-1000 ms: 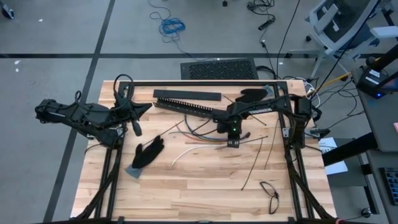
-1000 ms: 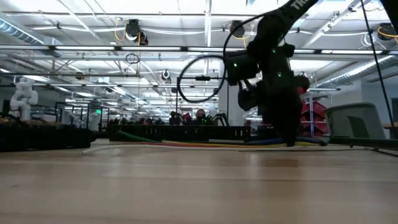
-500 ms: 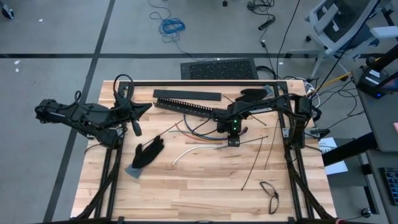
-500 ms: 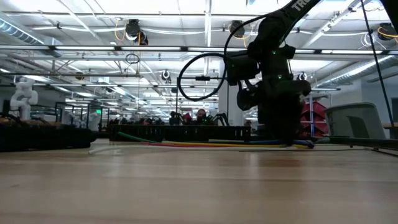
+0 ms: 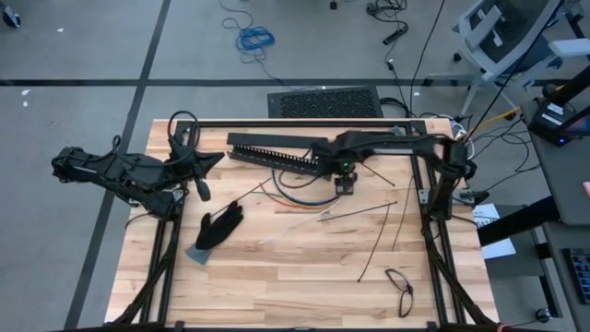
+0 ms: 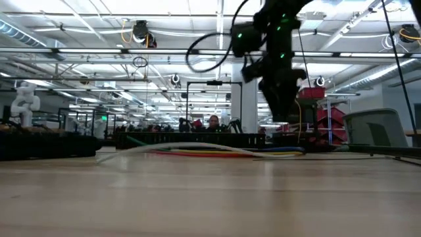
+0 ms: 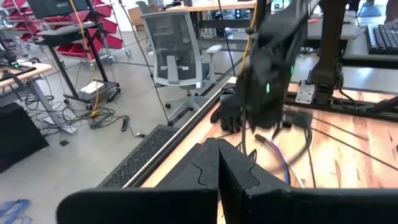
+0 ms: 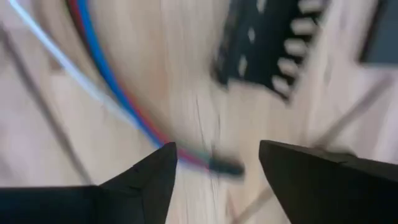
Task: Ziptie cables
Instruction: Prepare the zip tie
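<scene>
Two dark arms work over one wooden worktop [image 5: 277, 277] of pale planks. The right end effector [image 5: 346, 183] hangs just above the cables [image 5: 295, 195], beside the near end of the long black slotted bar [image 5: 277, 159]; its two fingers [image 8: 311, 180] stand apart with nothing between them. The left end effector [image 5: 214, 160] waits at the far left of the bar, over the worktop's left part, its fingers [image 7: 205, 174] pressed together on nothing.

The cables lie loose on the worktop just in front of the slotted bar, thin flexible wires curving in shallow arcs. The right wrist view shows three of them, white [image 8: 56, 56], blue [image 8: 106, 68] and red [image 8: 134, 115]; the low view adds yellow and green strands, though the exact count is hard to read in the tangle.

A second, shorter black bar [image 5: 277, 140] lies behind the slotted one. About four thin stiff black strips [image 5: 383, 235] lie scattered to the right front of the bar. One black glove [image 5: 219, 226] lies crumpled to the bar's left front, a second one [image 5: 373, 138] at its right end, and one pair of spectacles [image 5: 399, 288] near the front right corner.

The front half of the worktop, well away from the bar, is mostly bare wood.
</scene>
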Controlling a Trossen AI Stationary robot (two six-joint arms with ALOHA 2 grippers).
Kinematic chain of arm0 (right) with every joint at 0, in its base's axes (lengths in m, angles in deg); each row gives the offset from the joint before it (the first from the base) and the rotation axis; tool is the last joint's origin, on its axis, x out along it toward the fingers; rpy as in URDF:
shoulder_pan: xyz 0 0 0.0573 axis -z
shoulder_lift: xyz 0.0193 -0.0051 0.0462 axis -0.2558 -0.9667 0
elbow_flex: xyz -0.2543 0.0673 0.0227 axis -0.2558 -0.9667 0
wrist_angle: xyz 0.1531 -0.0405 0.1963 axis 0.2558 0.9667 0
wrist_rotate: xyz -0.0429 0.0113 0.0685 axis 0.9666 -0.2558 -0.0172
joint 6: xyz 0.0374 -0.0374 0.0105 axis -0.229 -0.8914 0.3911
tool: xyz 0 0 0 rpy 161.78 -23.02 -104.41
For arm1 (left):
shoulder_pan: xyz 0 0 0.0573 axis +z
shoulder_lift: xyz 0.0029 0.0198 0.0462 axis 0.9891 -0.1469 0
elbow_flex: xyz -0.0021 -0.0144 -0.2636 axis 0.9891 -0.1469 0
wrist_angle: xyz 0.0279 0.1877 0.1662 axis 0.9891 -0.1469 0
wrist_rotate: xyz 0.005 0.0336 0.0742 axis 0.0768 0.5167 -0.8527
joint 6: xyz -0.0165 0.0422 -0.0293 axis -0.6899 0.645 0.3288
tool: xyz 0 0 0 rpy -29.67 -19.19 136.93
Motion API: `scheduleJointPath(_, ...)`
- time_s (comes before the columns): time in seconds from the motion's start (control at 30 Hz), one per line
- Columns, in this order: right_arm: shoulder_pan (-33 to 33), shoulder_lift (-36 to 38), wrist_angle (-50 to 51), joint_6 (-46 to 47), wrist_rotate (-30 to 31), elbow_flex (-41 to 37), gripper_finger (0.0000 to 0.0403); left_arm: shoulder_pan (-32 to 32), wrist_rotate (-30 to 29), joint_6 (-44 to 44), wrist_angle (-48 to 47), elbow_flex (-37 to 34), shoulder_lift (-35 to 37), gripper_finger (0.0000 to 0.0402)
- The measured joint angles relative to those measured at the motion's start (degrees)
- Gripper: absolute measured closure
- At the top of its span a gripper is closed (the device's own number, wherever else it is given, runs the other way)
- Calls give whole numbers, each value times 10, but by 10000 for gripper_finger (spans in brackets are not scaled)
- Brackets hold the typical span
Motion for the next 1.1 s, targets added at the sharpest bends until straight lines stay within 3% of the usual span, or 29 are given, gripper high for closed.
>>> scheduleJointPath(0.23,-2,158,108,70,-17,-72,241,3,-3,-1,-3,0,-6,402)
scheduleJointPath(0.4,-35,286,111,214,-66,-162,267,39,-2,13,0,0,-68,402)
scheduleJointPath(0.5,-64,340,77,310,-82,-215,269,71,44,15,-1,0,-118,399)
scheduleJointPath(0.6,-98,363,45,353,-94,-270,264,107,105,13,-4,-1,-171,388)
scheduleJointPath(0.83,-131,364,65,346,-69,-370,242,148,195,14,34,0,-250,361)
scheduleJointPath(0.93,-130,364,50,333,-45,-395,248,156,212,14,79,0,-269,355)
scheduleJointPath(1.1,-132,367,40,339,-65,-422,275,173,279,14,198,0,-329,354)
